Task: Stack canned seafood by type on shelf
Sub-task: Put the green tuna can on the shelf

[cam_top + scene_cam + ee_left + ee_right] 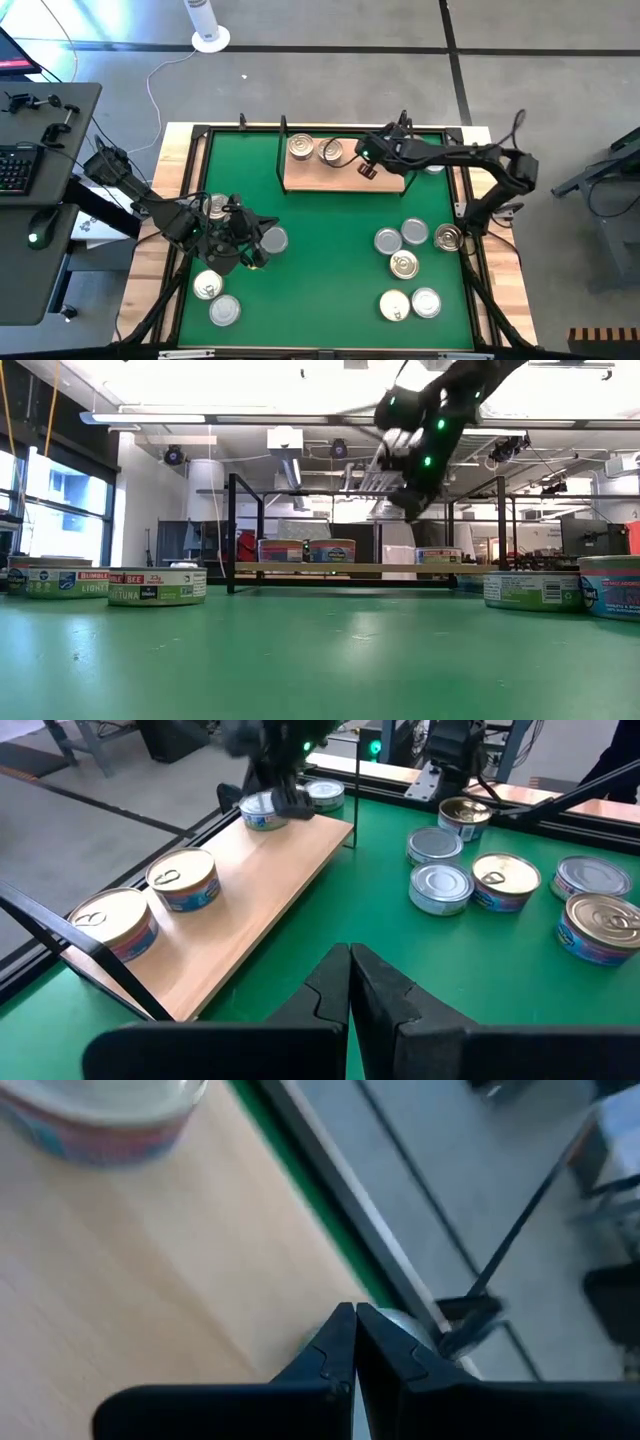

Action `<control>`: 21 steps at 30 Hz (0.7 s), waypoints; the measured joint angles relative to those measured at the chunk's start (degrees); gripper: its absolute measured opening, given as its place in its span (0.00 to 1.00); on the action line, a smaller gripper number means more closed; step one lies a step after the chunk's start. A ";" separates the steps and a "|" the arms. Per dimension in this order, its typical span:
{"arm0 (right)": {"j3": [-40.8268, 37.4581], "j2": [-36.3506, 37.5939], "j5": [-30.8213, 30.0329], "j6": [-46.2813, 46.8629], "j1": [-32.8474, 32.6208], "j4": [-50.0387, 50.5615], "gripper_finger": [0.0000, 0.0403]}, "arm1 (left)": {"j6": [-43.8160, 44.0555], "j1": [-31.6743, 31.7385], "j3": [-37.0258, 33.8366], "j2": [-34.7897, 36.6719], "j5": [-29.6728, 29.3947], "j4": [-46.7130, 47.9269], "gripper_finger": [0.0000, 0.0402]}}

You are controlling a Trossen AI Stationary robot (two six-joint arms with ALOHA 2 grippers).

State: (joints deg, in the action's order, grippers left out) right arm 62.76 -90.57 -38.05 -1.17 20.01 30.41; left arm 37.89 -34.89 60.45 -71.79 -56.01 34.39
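Note:
The shelf [335, 178] is a tan board at the mat's far side. Two gold-lidded cans [300, 148] [330, 151] stand on its left part. A third can [265, 810] stands on its right end, under my right arm. My right gripper [412, 508] hangs shut and empty above that end of the shelf [150, 1280], clear of the cans. My left gripper [350, 982] is shut and empty, raised over the mat's near left [255, 250]. Loose cans lie on the mat on both sides.
Loose cans sit near my left arm [272, 240] [207, 285] [225, 310]. Several more are grouped at the right [404, 265] [448, 237] [426, 302]. One can [322, 792] stands on the mat just past the shelf's right end. Black uprights [232, 530] flank the shelf.

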 joint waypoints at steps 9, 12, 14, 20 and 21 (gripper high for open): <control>0.07 12.40 -1.55 3.74 -25.21 9.16 0.00 | -0.08 -2.65 0.00 -1.63 -0.70 0.28 0.00; 0.13 12.29 -4.65 8.79 -41.70 8.59 0.00 | -0.19 -3.96 0.00 -4.37 -2.99 0.11 0.00; 0.13 10.67 -7.86 14.75 -50.29 7.59 0.00 | -0.09 -4.41 -0.02 -6.73 -4.69 -0.78 0.00; 0.13 4.43 -1.15 48.43 -58.91 14.19 0.00 | -3.53 -3.90 -0.02 -15.53 -5.15 -11.82 0.00; 0.13 3.12 1.24 53.16 -58.27 16.63 0.00 | -4.39 -3.57 -0.02 -17.24 -5.11 -14.57 0.00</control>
State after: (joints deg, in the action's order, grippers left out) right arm 62.89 -87.45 -36.81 51.99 -38.27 47.04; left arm 33.49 -38.46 60.42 -89.03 -61.12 19.82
